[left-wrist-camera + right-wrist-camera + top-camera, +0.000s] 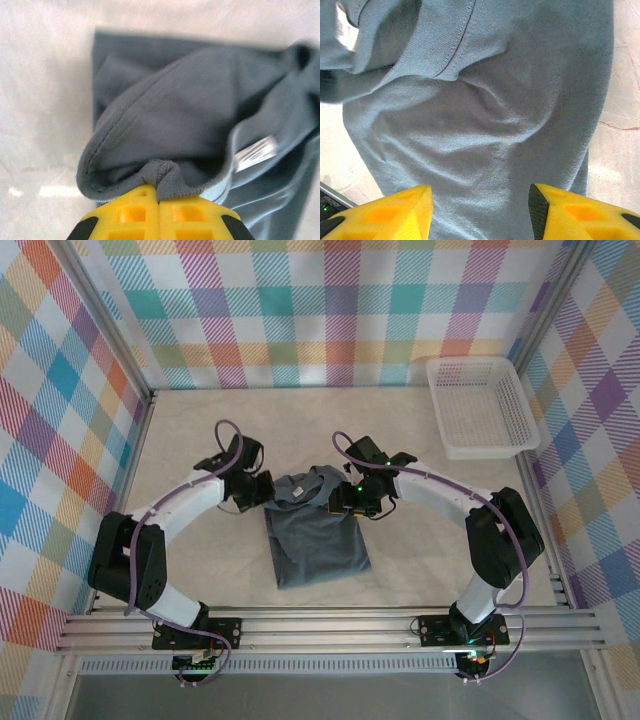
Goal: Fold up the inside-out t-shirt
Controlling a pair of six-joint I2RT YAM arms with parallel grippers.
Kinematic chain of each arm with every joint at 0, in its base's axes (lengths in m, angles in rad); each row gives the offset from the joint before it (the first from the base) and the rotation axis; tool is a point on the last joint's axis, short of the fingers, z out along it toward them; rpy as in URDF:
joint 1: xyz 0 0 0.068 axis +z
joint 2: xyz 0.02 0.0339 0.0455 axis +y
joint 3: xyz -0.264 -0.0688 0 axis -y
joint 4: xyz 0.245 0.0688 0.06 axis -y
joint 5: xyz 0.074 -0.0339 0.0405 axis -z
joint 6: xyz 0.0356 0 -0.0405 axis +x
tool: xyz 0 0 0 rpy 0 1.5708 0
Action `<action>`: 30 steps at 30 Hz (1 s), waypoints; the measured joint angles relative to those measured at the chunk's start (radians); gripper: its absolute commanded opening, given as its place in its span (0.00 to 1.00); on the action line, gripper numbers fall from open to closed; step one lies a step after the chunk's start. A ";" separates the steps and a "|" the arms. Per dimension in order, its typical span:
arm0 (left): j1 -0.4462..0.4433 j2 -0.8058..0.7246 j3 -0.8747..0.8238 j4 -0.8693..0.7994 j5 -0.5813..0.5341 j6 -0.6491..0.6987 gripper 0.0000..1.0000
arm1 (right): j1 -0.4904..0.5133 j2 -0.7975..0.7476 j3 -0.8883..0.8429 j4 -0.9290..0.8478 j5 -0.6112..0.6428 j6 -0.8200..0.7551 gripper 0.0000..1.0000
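1. At the near edge of the table (pixel 200 430), a metal rail (pixel 330 625) carries the bases of two robot arms, which curve inward toward each other over the middle of the surface.

2. Between the arms lies the dark slate-grey t-shirt (pixel 320 550), near the centre of the pale table. Its near part lies flat as a rough rectangle, while its far end is bunched and rumpled where the two claws meet it.

3. The left claw (pixel 262 488) sits at the far left corner of the shirt. Seen from its own wrist, the left claw (pixel 159 197) has its yellow fingers (pixel 135 212) pressed together on a small gather of stitched hem, so that the edge of the t-shirt (pixel 200 115) rises off the table in a loose arch. A white label (pixel 256 152) shows inside the fabric to the right.

4. The right claw (pixel 345 498) is over the far right part of the shirt. From its wrist, the right claw (pixel 480 205) has its yellow fingers (pixel 395 210) spread apart, gripping nothing, with the wrinkled cloth of the t-shirt (pixel 485 115) lying below the gap.

5. Farther back, a white mesh basket (pixel 480 405) stands at the far right corner of the table, well apart from the shirt.

6. A wall (pixel 330 310) of pastel check cloth closes the back and sides.
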 measured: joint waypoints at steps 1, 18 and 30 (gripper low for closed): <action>0.009 0.011 0.043 0.000 -0.004 0.000 0.00 | 0.000 0.000 0.001 0.000 0.000 0.000 0.54; 0.238 0.229 0.123 0.102 -0.018 -0.005 0.54 | 0.000 -0.031 0.035 -0.047 0.012 -0.001 0.56; 0.222 0.059 -0.154 0.263 0.200 -0.098 0.62 | 0.000 0.008 0.035 -0.031 -0.008 0.000 0.57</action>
